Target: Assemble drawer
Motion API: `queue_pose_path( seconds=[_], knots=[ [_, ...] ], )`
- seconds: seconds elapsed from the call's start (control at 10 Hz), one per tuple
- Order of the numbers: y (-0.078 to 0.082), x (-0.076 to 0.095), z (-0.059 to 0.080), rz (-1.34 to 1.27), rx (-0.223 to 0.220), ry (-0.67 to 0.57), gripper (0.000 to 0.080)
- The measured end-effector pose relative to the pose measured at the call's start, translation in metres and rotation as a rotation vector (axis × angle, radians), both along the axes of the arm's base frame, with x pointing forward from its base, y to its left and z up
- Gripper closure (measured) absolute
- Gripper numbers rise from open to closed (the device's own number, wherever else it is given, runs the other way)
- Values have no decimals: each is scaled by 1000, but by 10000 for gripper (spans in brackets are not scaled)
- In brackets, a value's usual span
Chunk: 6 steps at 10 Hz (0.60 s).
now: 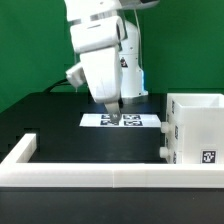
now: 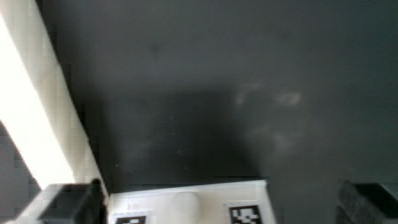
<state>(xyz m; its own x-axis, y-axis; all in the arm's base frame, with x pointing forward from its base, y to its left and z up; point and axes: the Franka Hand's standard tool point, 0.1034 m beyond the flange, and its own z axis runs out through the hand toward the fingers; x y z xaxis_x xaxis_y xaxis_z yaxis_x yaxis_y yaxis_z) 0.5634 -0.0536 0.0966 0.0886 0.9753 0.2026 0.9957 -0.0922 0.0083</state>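
A white open drawer box (image 1: 196, 127) with a marker tag on its front stands at the exterior view's right. My gripper (image 1: 112, 118) hangs low over bare table in front of the marker board (image 1: 121, 121) in the middle of the black table, apart from the box. In the wrist view my gripper (image 2: 222, 207) is open and empty, with the dark fingers (image 2: 71, 205) wide apart at either side. The box's side shows between them. Drawer knobs show on the box's left side.
A long white wall (image 1: 100, 176) runs along the table's front and turns back at the exterior view's left (image 1: 22, 150). A white bar (image 2: 45, 110) also runs along one side of the wrist view. Green backdrop behind.
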Motion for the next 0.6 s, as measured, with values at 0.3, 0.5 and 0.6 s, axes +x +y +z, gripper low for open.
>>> queue_pose_path(
  seconds=[0.3, 0.5, 0.6],
  knots=[
    [12, -21, 23, -101, -38, -18, 151],
    [25, -19, 26, -124, -31, -23, 151],
    [22, -19, 25, -133, -31, -20, 151]
  ],
)
